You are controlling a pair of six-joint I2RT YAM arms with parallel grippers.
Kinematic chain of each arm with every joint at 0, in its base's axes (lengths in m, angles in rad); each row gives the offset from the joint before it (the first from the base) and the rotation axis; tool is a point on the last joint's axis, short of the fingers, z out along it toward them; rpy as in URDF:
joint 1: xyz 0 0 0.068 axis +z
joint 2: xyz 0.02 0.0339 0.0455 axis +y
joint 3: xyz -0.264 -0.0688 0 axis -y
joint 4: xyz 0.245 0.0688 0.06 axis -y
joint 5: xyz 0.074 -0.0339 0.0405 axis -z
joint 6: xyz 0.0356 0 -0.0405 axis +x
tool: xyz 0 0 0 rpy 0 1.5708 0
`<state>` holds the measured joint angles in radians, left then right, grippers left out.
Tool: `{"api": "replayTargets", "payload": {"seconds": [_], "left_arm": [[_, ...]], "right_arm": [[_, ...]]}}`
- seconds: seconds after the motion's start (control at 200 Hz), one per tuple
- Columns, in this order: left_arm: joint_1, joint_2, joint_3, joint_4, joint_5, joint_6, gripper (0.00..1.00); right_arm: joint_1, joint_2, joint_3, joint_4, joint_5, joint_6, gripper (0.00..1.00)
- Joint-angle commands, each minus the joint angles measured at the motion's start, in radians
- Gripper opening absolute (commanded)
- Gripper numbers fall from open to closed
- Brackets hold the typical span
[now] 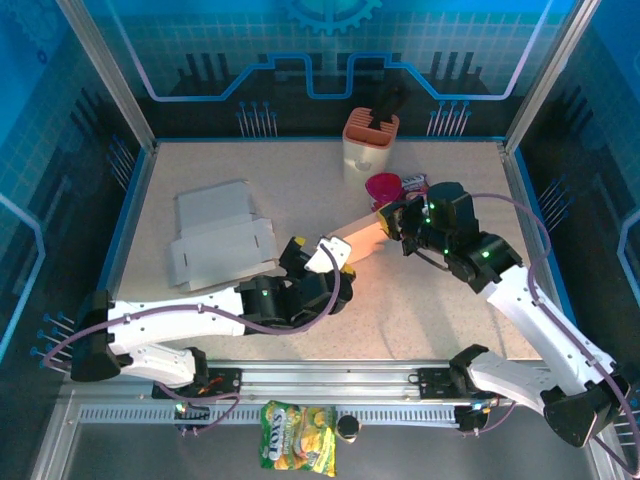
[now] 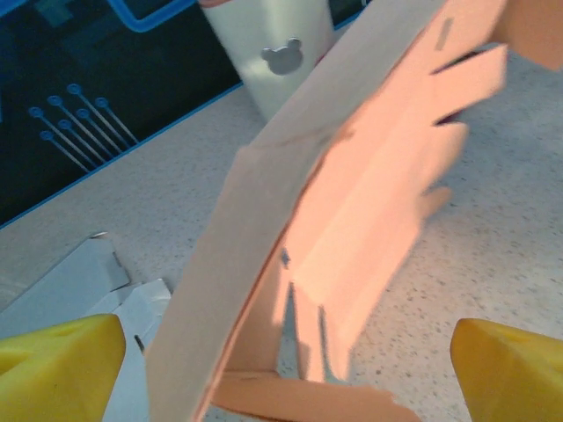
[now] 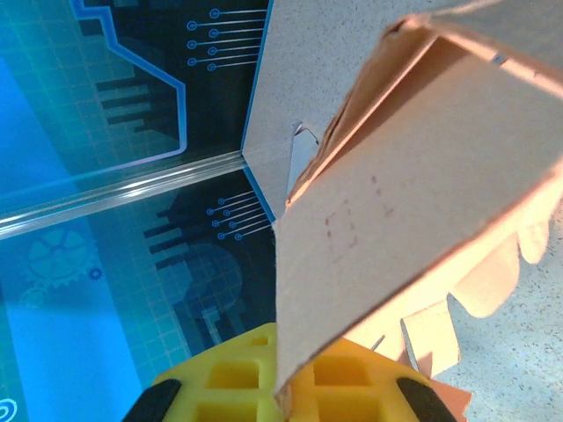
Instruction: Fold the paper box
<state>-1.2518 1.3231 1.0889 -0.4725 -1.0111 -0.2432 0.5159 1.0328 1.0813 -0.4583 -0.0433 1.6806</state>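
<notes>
Creased, slotted tan paper box [image 1: 362, 238]; speckled beige table [image 1: 430, 310]

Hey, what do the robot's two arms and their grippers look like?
Both arms have white shells with black joints: left arm, right arm. A lavender cable loops along each, and small green lights glow on the joints. The gripper fingers are yellow plastic; the right one's pads have a square grid pattern.

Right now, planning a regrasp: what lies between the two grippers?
The box, from the open left gripper to the right gripper gripping it; top view.
</notes>
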Motion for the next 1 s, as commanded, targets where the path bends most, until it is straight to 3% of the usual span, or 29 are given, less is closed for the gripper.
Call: {"api": "replayTargets", "payload": {"seconds": [0.0,0.13,0.225,0.275,0.34,0.63,0.855,0.995], "left_arm": [[0.015,-0.012,-0.031,0.041,-0.110,-0.057,0.96],[0.045,-0.004,-0.059,0.038,-0.116,-0.091,0.96],[0.060,-0.008,-0.079,0.057,-0.112,-0.084,0.88],[0.061,-0.015,-0.089,0.070,-0.111,-0.069,0.77],[0.062,-0.030,-0.107,0.093,-0.109,-0.050,0.54],[0.076,-0.121,-0.183,0.198,0.026,0.061,0.00],[0.075,-0.184,-0.174,0.202,0.287,0.068,0.00],[0.075,-0.176,-0.135,0.164,0.358,0.014,0.00]], "right_arm": [[-0.001,0.003,0.039,-0.021,0.029,0.038,0.00],[-0.001,0.001,0.036,-0.026,0.031,0.041,0.00],[0.000,0.002,0.031,-0.026,0.029,0.043,0.00],[-0.003,0.003,0.027,-0.026,0.030,0.044,0.00],[-0.004,0.003,0.019,-0.022,0.030,0.045,0.00],[-0.013,0.020,0.006,0.001,0.014,0.030,0.00],[-0.029,0.031,0.032,0.001,0.001,-0.038,0.00],[-0.044,0.055,0.020,0.036,-0.032,-0.055,0.00]]}}
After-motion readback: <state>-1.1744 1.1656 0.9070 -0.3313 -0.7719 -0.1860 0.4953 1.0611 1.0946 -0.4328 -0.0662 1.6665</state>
